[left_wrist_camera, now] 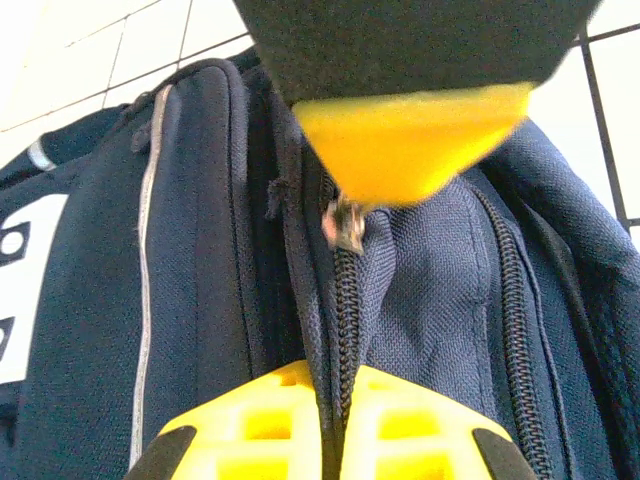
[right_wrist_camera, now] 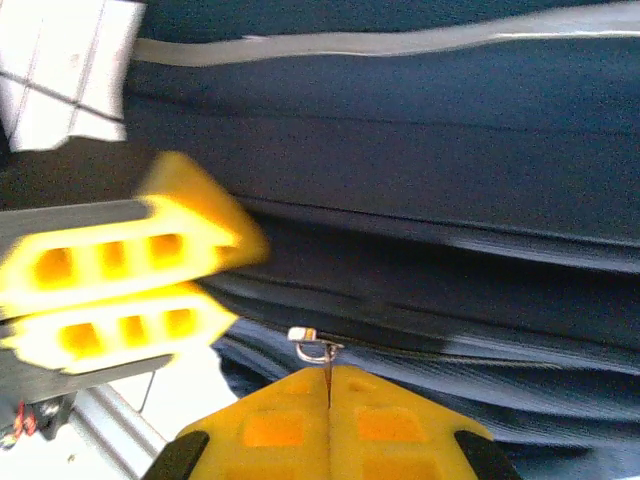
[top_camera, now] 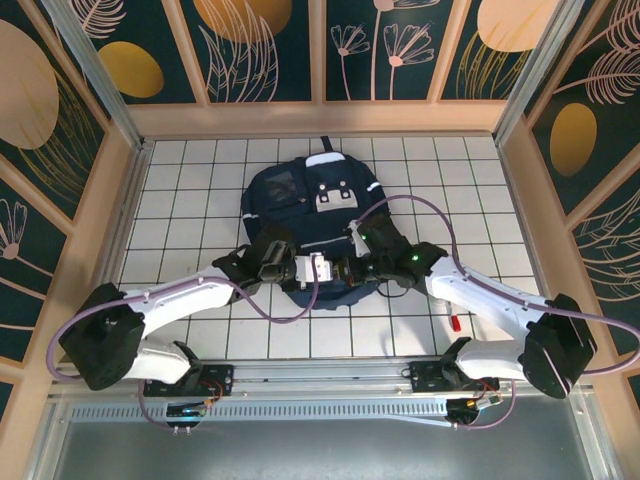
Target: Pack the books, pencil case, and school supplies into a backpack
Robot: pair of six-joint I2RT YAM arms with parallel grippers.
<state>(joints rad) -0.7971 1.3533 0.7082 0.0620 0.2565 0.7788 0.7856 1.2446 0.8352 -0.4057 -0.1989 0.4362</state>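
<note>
Backpack [top_camera: 300, 195] zipper [left_wrist_camera: 345, 300] partly hidden, blurred

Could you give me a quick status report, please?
Left gripper jaws shut on backpack zipper seam. Right gripper jaws shut on zipper pull. Red pen loose on table, right side.

1. A white-tiled table [top_camera: 180, 200] with dark grout lines spans the middle of the frame.
2. A navy backpack [top_camera: 300, 195] lies flat at its centre.
3. A small red pen [top_camera: 455, 323] lies on the tiles at lower right, apart from the backpack.
</note>
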